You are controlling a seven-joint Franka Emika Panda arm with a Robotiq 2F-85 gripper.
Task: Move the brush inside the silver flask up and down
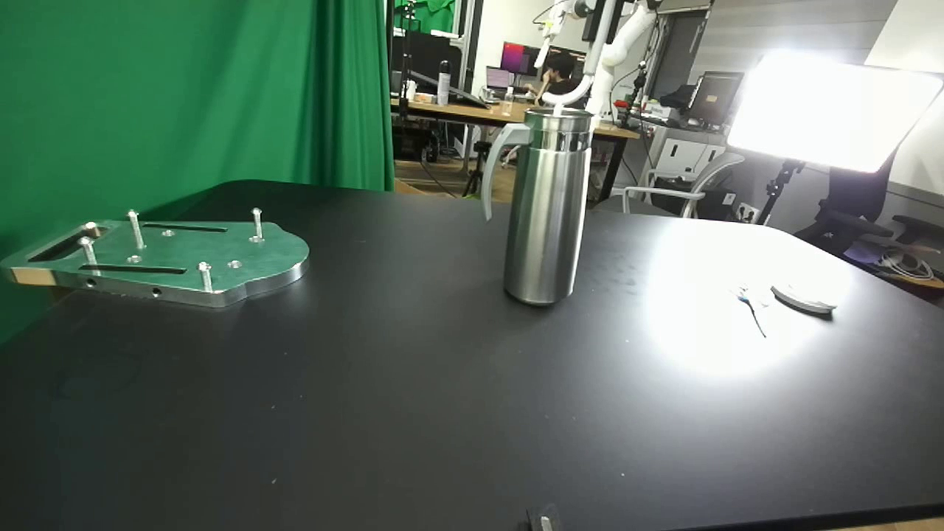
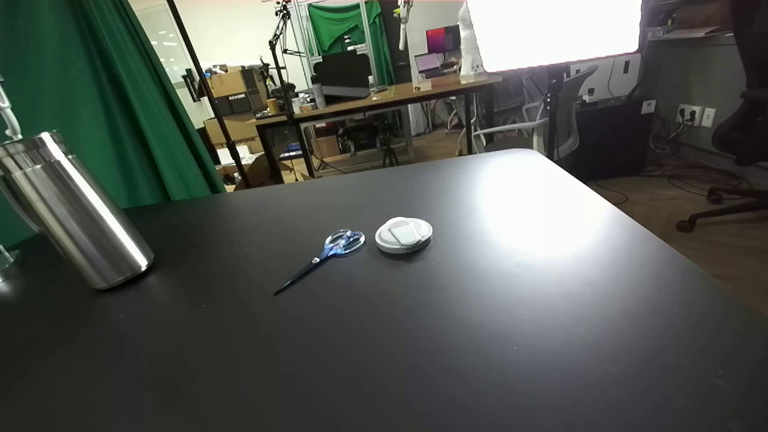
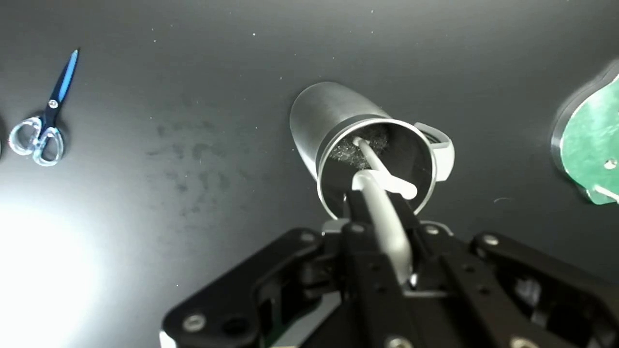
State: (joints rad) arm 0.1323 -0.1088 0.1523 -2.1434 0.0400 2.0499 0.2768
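Note:
The silver flask [image 1: 548,221] stands upright on the black table, its grey side handle showing. It also shows at the left edge of an exterior view [image 2: 84,222] and from above in the wrist view [image 3: 321,108]. The brush's white hooked handle [image 3: 387,224] rises out of the flask mouth, and its shaft and bristles sit inside the flask. The handle also shows in both exterior views [image 1: 571,97] [image 2: 11,123]. My gripper [image 3: 379,208] is shut around the white handle above the flask mouth. The flask's bottom inside is hidden.
A green plate with upright pegs [image 1: 184,254] lies on the table [image 1: 413,398], on the flask's handle side. Scissors [image 2: 327,255] and a round white lid [image 2: 404,235] lie on the opposite side. A bright light panel [image 1: 833,110] stands beyond the table.

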